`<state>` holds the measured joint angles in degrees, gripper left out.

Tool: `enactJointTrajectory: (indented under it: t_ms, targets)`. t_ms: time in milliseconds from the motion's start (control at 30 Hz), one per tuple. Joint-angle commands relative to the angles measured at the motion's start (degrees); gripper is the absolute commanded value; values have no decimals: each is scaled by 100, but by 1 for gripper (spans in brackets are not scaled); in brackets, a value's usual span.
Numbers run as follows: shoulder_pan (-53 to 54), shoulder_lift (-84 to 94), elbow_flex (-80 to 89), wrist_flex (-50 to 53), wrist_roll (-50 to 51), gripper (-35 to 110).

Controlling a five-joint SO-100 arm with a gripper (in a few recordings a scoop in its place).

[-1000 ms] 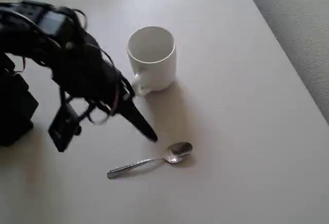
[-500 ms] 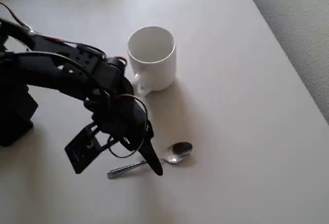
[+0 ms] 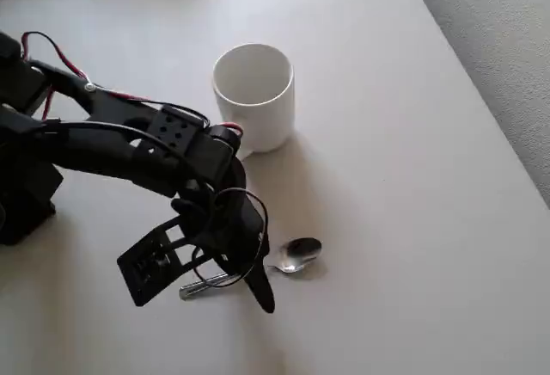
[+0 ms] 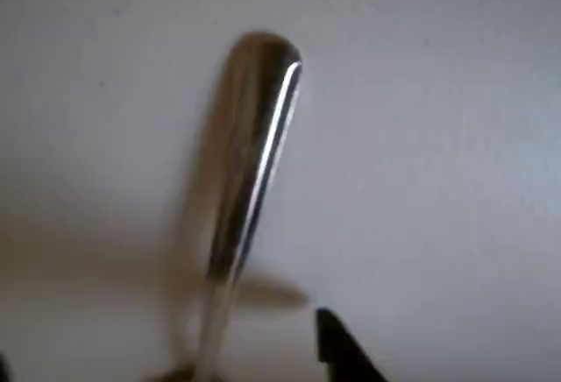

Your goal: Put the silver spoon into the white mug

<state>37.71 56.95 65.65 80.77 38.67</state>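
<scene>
While the tool [image 3: 245, 276] hangs low over the handle of the silver spoon [image 3: 296, 253], its jaws straddle the shaft, placed for a pinch; they stand wide open; the spoon lies flat on the counter [image 3: 412, 220]; beyond stands the white mug [image 3: 255, 95], upright, mouth clear to receive it.

Soft, dim daylight; the mug [image 3: 254, 95] casts a faint shadow toward the lower right on the tabletop [image 3: 412, 220]. Wrist view is blurred, with glare along the spoon [image 4: 250, 180].
</scene>
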Motion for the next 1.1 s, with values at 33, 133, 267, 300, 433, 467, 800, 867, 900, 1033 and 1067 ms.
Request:
enactJointTrajectory:
  t_ms: [33, 133, 267, 300, 433, 467, 800, 867, 900, 1033, 1067]
  targets:
    - [0, 26, -422, 132, 88, 35]
    - [-26, -193, -712, 413, 141, 35]
    - [-62, -1512, -2856, 1890, 141, 35]
    - [-62, -2057, -3771, 2391, 105, 34]
    - [-53, -2540, -4228, 2496, -44, 31]
    - [-53, -2575, -4228, 2487, -44, 30]
    - [-141, -2540, -4307, 2487, -97, 19]
    - [-123, -2540, -4307, 2496, -123, 15]
    - [-97, -2549, -4307, 2496, -132, 12]
    - [-44, -2584, -4307, 2505, -167, 4]
    - [-35, -2593, -4307, 2505, -193, 2]
